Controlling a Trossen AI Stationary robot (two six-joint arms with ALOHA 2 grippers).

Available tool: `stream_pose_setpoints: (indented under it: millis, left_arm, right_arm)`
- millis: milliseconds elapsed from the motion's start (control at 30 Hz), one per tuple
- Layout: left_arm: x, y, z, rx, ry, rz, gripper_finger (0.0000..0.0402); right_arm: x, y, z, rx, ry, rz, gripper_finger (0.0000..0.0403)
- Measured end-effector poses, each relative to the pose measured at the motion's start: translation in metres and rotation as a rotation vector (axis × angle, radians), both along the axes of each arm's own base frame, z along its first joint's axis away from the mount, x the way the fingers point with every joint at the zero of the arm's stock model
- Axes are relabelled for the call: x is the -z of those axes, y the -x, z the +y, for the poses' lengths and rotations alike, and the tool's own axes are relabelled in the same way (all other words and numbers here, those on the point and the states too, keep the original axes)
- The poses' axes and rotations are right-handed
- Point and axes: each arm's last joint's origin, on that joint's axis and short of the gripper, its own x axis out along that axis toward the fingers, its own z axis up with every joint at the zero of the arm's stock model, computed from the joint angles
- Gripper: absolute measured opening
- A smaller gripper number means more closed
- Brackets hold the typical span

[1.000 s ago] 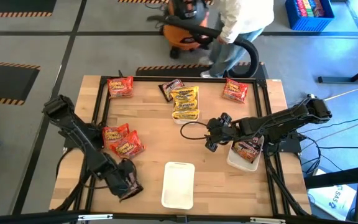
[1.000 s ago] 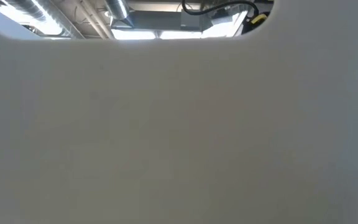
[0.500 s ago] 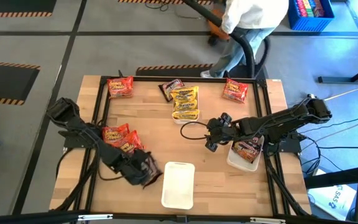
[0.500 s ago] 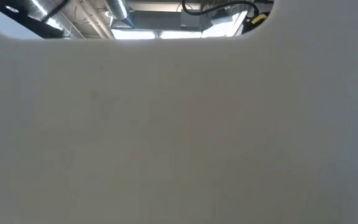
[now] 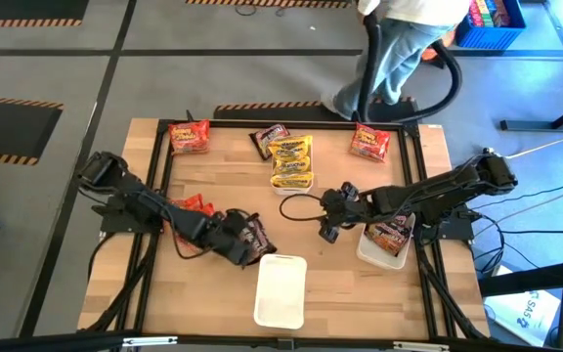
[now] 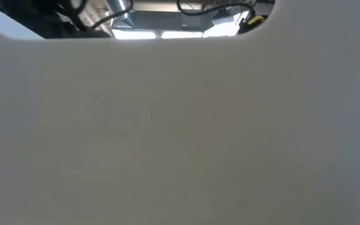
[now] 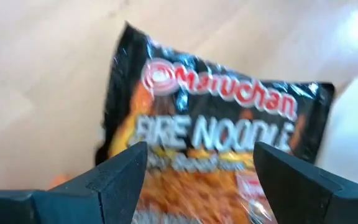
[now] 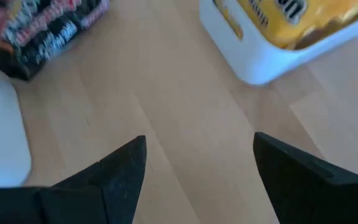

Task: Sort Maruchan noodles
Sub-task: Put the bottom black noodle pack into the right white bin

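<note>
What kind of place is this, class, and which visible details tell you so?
Probably a robotics lab or workshop: hazard-striped floor tape, two robot arms at a wooden table with ramen packets, and exposed ceiling ducts.

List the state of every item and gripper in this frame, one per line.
left gripper: holding a dark Fire Noodle packet near the front tray.
right gripper: open, empty, above bare wood.
front white tray: empty.
right white tray: holds a packet.
middle white tray: holds yellow packets.
red packets: loose on table.
</note>
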Motion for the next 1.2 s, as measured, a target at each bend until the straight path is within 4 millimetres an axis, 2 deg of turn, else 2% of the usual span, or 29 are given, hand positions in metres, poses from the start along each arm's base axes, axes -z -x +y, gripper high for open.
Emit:
stream_pose_setpoints:
  millis: [167, 433, 633, 900, 967, 1067, 1200]
  left_arm:
    - [0.001, -0.010, 0.012, 0.037, -0.047, -0.003, 0.0288]
    - [0.021, -0.029, 0.020, 0.147, -0.072, 0.006, 0.0288]
    - [0.016, -0.044, 0.038, 0.165, -0.165, -0.089, 0.0288]
    - [0.011, -0.063, 0.066, 0.185, -0.245, -0.207, 0.0288]
    - [0.006, -0.060, 0.070, 0.202, -0.230, -0.199, 0.0288]
    - [-0.015, -0.053, 0.071, 0.236, -0.160, -0.240, 0.0288]
    - [-0.033, -0.031, 0.058, 0.310, -0.076, -0.177, 0.0288]
  right_arm:
    - [0.012, -0.009, 0.002, -0.010, -0.020, 0.010, 0.0275]
    - [0.020, -0.024, 0.007, -0.053, -0.100, -0.063, 0.0275]
    - [0.022, -0.035, 0.012, -0.106, -0.186, -0.133, 0.0275]
    - [0.020, -0.037, 0.012, -0.100, -0.222, -0.165, 0.0275]
    - [0.020, -0.037, 0.012, -0.090, -0.230, -0.167, 0.0275]
    - [0.020, -0.037, 0.013, -0.080, -0.244, -0.169, 0.0275]
    - [0.019, -0.042, 0.014, -0.063, -0.289, -0.214, 0.0275]
